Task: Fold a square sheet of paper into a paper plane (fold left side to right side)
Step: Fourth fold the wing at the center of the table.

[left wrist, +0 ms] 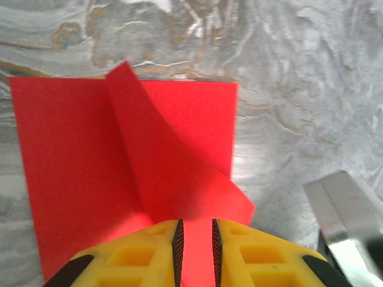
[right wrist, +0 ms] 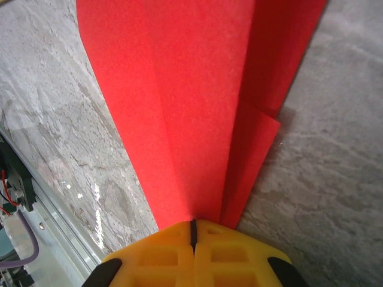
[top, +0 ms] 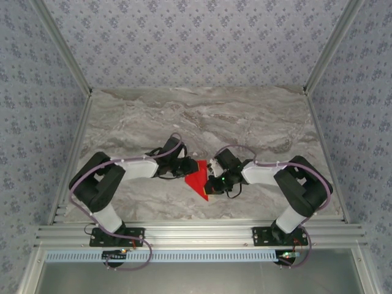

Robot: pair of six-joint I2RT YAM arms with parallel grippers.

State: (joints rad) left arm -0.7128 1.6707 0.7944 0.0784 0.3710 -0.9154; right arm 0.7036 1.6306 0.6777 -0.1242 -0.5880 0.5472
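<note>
Right tool [right wrist: 192,228] clamps shut on the creased square sheet of paper [top: 198,179], lying midway along the worktop's [top: 257,119] near edge; left tool's [left wrist: 196,233] jaws stand narrowly parted at its raised flap [left wrist: 157,167].

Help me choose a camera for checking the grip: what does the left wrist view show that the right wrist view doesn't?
Left wrist view: the left gripper with its fingers slightly apart, red showing in the gap, and a flap of the red sheet curling up off its flat part. Right wrist view: the right gripper shut on a creased, raised part of the sheet, with a metal rail along the edge of the table. Both: the red sheet and the marbled table.
</note>
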